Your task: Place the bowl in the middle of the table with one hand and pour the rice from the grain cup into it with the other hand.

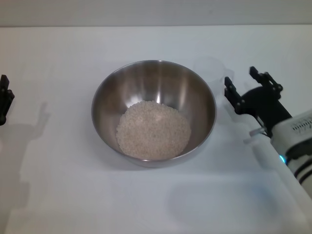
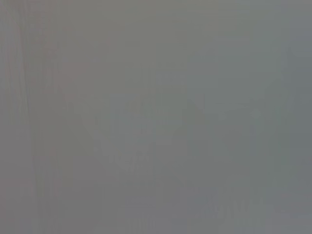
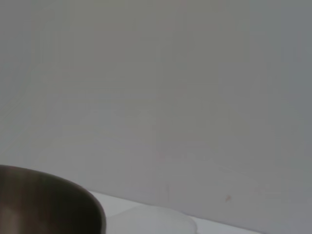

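The steel bowl (image 1: 154,109) stands in the middle of the white table (image 1: 58,185) and holds a mound of rice (image 1: 153,130). The clear grain cup (image 1: 208,67) stands upright on the table just behind the bowl's right rim and looks empty. My right gripper (image 1: 240,76) is open and empty, a little to the right of the cup and apart from it. The right wrist view shows the bowl's rim (image 3: 53,202) and the cup's rim (image 3: 156,219). My left gripper (image 1: 4,100) is at the table's left edge, only partly in view.
The left wrist view shows only a plain grey surface. A pale wall rises behind the table's far edge (image 1: 156,25).
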